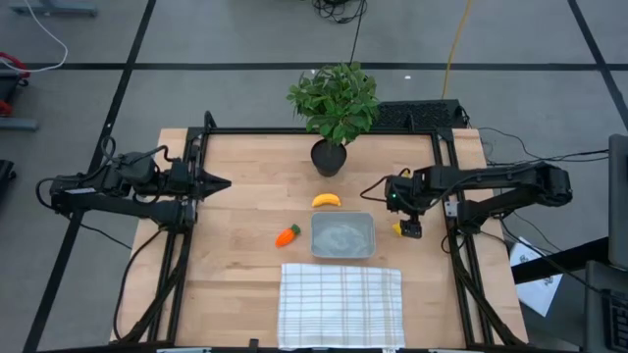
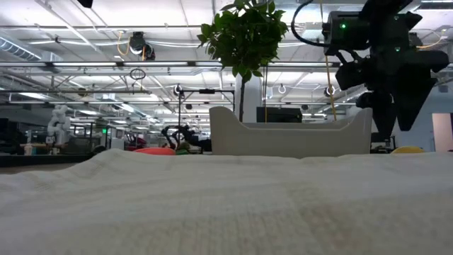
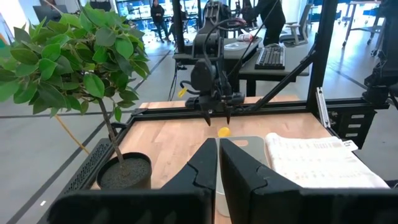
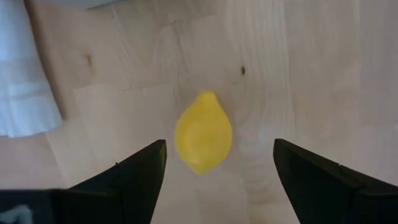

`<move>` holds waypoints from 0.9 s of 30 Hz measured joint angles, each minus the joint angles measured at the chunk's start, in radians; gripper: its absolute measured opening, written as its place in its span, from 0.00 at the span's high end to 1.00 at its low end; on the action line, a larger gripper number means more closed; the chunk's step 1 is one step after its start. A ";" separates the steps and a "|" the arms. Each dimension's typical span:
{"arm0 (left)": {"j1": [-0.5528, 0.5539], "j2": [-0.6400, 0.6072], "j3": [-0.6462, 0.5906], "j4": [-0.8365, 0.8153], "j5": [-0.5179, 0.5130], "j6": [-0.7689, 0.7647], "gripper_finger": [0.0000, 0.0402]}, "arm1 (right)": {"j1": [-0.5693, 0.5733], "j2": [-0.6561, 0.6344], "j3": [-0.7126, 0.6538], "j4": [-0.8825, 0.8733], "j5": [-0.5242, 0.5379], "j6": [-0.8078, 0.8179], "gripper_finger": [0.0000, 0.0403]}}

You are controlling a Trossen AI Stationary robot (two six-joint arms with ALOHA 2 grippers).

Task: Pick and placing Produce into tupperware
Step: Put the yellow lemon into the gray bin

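nearest the low camera lies the white checked cloth (image 2: 226, 205), a soft pale ridge filling the foreground; from above, it sits at the table's front edge (image 1: 340, 306), just in front of the small shallow clear plastic tupperware with rounded corners (image 1: 342, 236). the tupperware's pale wall rises behind the cloth in the low view (image 2: 290, 134), and nothing shows inside it from above.

the small round yellow lemon (image 4: 203, 140) rests on the light wooden table (image 1: 245, 186), just right of the tupperware, directly under the right gripper (image 4: 217, 174). that gripper points straight down, its two dark fingers (image 4: 134, 171) spread wide on either side of the lemon, not touching it. from above, the lemon shows as a yellow spot beside the gripper head (image 1: 399, 229).

the curved yellow banana (image 1: 327, 200) lies just behind the tupperware, between it and the dark pot of the leafy green potted plant (image 1: 334, 108). the orange carrot with a green top (image 1: 287, 235) lies just left of the tupperware, apart from it.

the left gripper (image 1: 218, 182) waits at the table's left side, pointing toward the middle, its fingers (image 3: 202, 165) pressed nearly together on nothing.
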 joint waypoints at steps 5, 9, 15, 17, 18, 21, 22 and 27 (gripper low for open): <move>0.000 0.000 0.000 0.000 0.000 0.007 0.94 | 0.015 0.000 -0.022 0.022 0.000 0.029 0.28; 0.000 0.000 0.000 -0.001 0.000 0.009 0.94 | 0.046 0.000 -0.053 0.085 0.000 0.060 0.28; 0.000 0.000 0.000 -0.006 0.000 0.017 0.94 | 0.086 0.000 -0.081 0.109 0.000 0.105 0.28; 0.000 0.000 0.000 -0.006 0.000 0.022 0.94 | 0.093 0.000 -0.088 0.121 0.000 0.113 0.28; 0.000 0.000 0.000 -0.006 0.000 0.022 0.94 | 0.096 0.000 -0.092 0.133 0.000 0.120 0.28; 0.000 0.000 0.000 -0.006 0.000 0.024 0.94 | 0.103 0.000 -0.106 0.167 0.001 0.135 0.28; 0.000 0.000 0.000 -0.006 0.000 0.024 0.94 | 0.104 0.000 -0.112 0.173 0.001 0.135 0.28; 0.000 0.000 0.000 -0.006 0.000 0.024 0.94 | 0.104 0.000 -0.147 0.190 0.002 0.135 0.28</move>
